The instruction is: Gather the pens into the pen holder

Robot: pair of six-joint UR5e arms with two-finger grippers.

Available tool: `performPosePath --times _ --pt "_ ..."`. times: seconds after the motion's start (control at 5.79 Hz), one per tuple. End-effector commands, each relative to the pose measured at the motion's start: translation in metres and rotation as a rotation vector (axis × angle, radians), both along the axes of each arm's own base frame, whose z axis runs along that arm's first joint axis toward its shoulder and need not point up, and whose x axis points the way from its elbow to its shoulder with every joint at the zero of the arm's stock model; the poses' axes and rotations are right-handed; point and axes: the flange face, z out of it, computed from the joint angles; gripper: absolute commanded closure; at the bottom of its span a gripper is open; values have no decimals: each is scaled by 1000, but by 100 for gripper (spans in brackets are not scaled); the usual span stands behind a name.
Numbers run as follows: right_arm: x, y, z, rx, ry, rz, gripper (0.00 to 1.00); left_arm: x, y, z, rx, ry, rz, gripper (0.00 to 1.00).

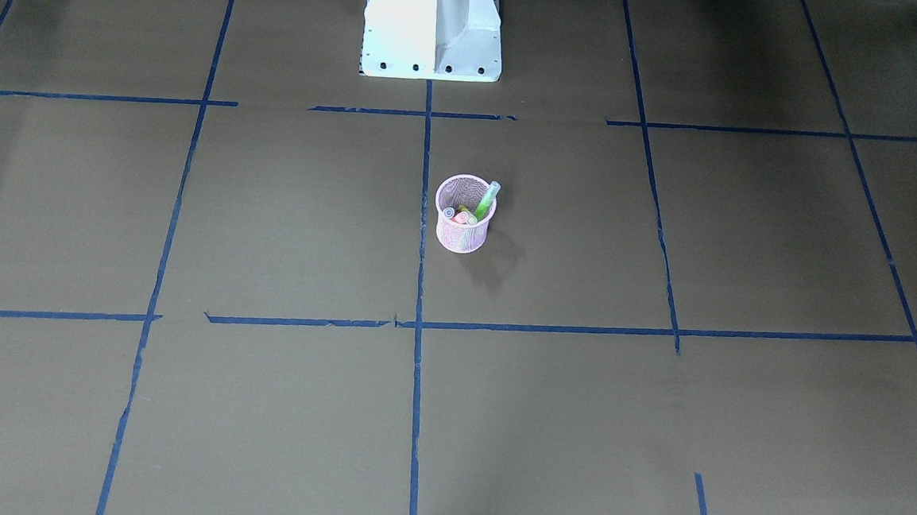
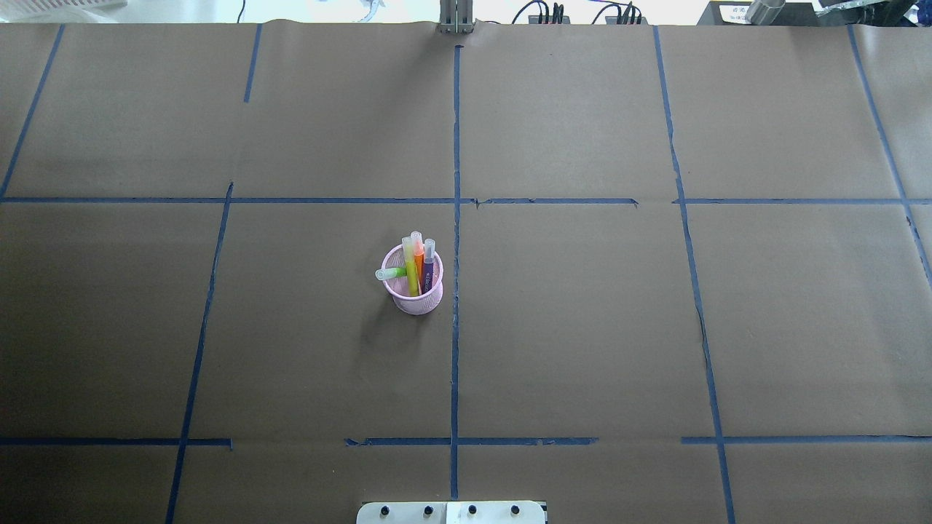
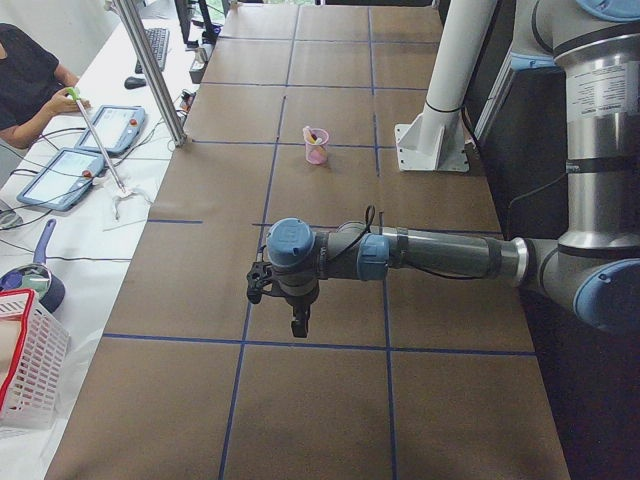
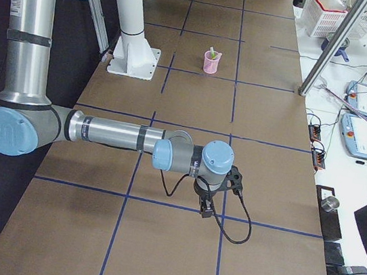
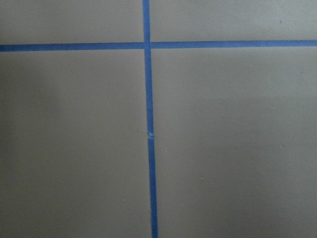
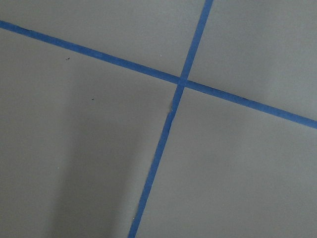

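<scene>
L claw (image 3: 298, 322): only the left-end cam has it. It hangs fingers-down off a level forearm above the paper. Can't tell from there if it's wide or narrow. Its own wrist cam shows no fingers, just brown paper (image 5: 223, 148) w/ a tape cross (image 5: 147, 45) below.

R claw (image 4: 206, 209): same story, seen only on the right-end cam, pointing down near a tape line, cable looped beside it. Can't tell its opening either. Its wrist cam gives bare paper and a skewed tape cross (image 6: 181, 82).

Overhead and front cams show neither claw.

Cup (image 2: 416, 302) is well apart from both claws, about between them at mid-table. It stands upright just beside the centre tape line, on the L claw's half, out in front of the white base (image 1: 432, 33). On each end cam it's a small pink spot far beyond the claw, pens too small to sort.

Pens are all in the cup. Overhead gives the lengths. Orange (image 2: 419, 255), purple (image 2: 429, 266) and a yellowish one (image 2: 411, 269) are bunched, caps past the far rim. Green (image 2: 392, 273) is tipped over the rim toward the L claw's side. Front cam instead looks onto the cap ends of those three, plus green slanting out.

Left-end cam alone shows an operator (image 3: 25, 75) at the side bench.
</scene>
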Motion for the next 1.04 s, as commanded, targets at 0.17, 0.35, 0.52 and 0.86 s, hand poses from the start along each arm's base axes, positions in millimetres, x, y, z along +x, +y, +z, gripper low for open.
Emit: performPosePath --times 0.17,0.35,0.52,0.86 --pt "0 4 5 -9 -1 0 0 -16 -6 -3 21 -81 33 0" --pt "0 4 4 -8 -4 0 0 -14 -4 -3 6 -75 29 0" --pt "-1 4 3 -10 -9 3 0 -5 -3 4 -69 51 -16 0" --pt "-1 -3 -5 -7 -12 10 0 -3 -1 -6 -89 84 -58 0"
